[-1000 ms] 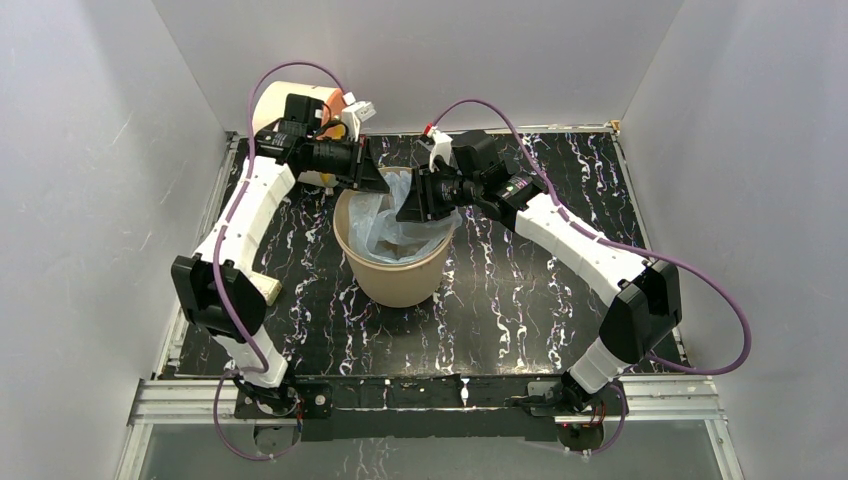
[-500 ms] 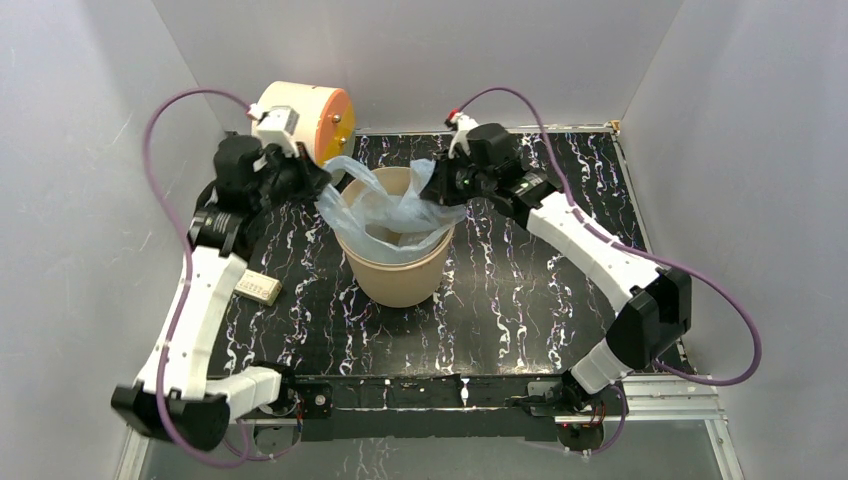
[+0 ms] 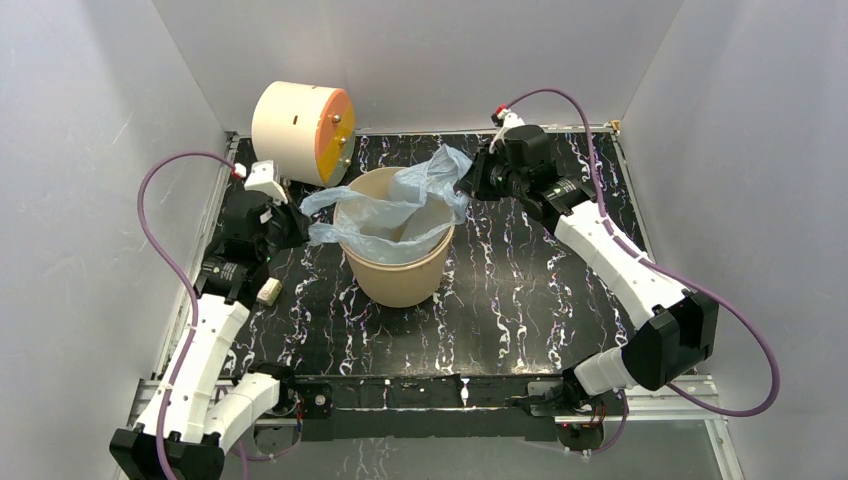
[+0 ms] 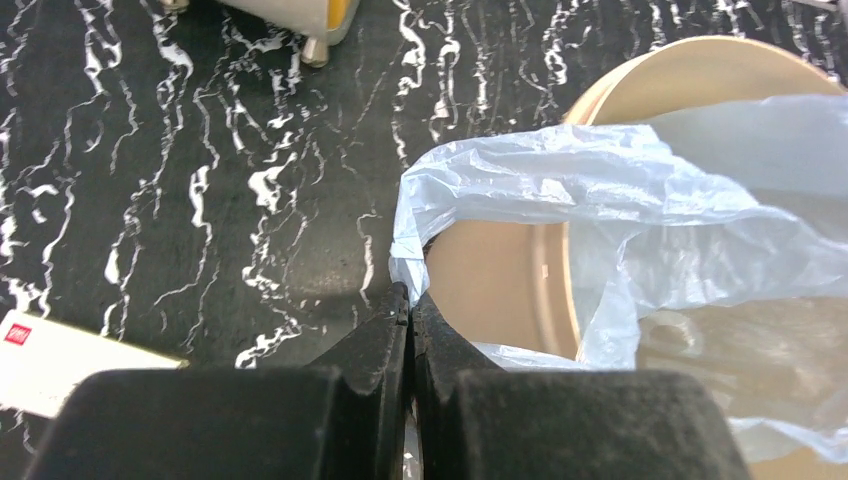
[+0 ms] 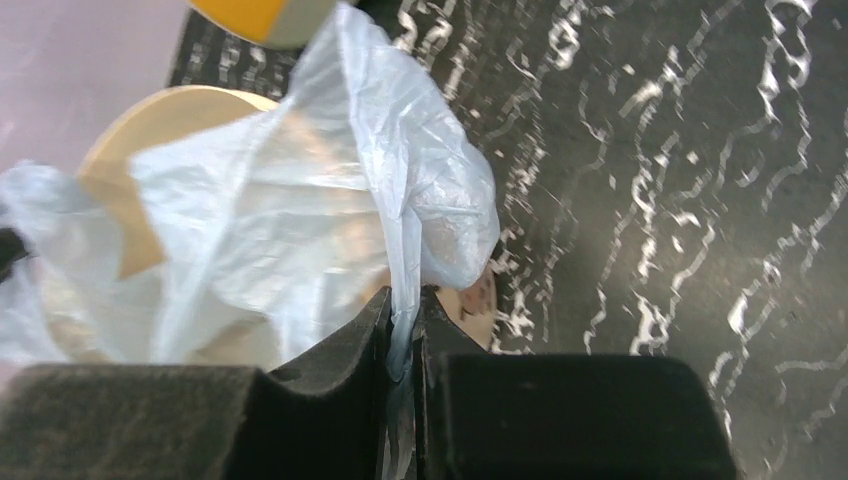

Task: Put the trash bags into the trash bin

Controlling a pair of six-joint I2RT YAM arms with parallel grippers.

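The pale blue trash bag (image 3: pixel 400 205) hangs partly inside the round tan trash bin (image 3: pixel 395 275) at the middle of the table. Its upper part is spread above the rim between both grippers. My left gripper (image 3: pixel 300 222) is left of the bin, shut on the bag's left edge. The left wrist view shows its closed tips (image 4: pixel 408 300) pinching the plastic (image 4: pixel 560 180) beside the bin's wall (image 4: pixel 500 290). My right gripper (image 3: pixel 468 185) is at the bin's back right, shut on the bag's other edge. A strip of bag (image 5: pixel 300 200) runs between its tips (image 5: pixel 403 305), beside the bin (image 5: pixel 150 110).
A cream drum with an orange face (image 3: pixel 300 120) lies on its side at the back left, close behind the left gripper. A small white card box (image 3: pixel 268 291) lies on the black marbled table left of the bin (image 4: pixel 60 360). White walls enclose three sides.
Both arms have drawn apart from above the bin, the left going left and nearer, the right to the back right. The right jaws closed on the bag, which is now stretched over the rim.
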